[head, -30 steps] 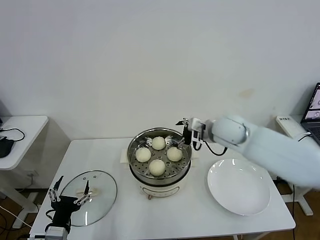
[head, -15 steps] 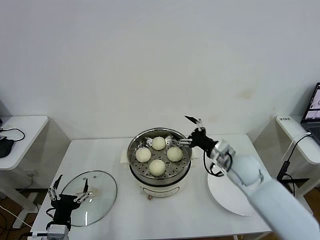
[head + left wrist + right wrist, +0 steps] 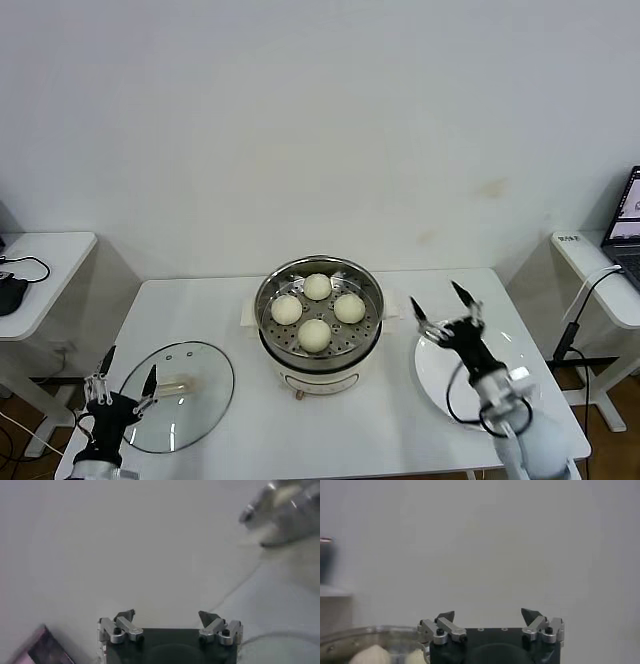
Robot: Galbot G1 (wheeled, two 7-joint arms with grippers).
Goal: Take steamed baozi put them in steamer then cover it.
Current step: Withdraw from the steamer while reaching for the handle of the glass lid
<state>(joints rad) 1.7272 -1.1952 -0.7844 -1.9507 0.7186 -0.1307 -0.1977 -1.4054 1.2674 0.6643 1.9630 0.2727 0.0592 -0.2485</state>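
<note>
Fingers on both sides are spread wide and empty: my right gripper [image 3: 445, 303] sits over the white plate [image 3: 510, 395], my left gripper [image 3: 124, 372] beside the lid [image 3: 190, 410] on the table. All four buns [image 3: 314, 333] are in the steamer [image 3: 318, 310]. I judge covering is next: grab the lid's handle [image 3: 177, 383].

Four steamed baozi [image 3: 317, 309] are sitting in one steamer [image 3: 318, 352], flanked by one cover [image 3: 180, 395], one plate [image 3: 500, 355] and two grippers.
</note>
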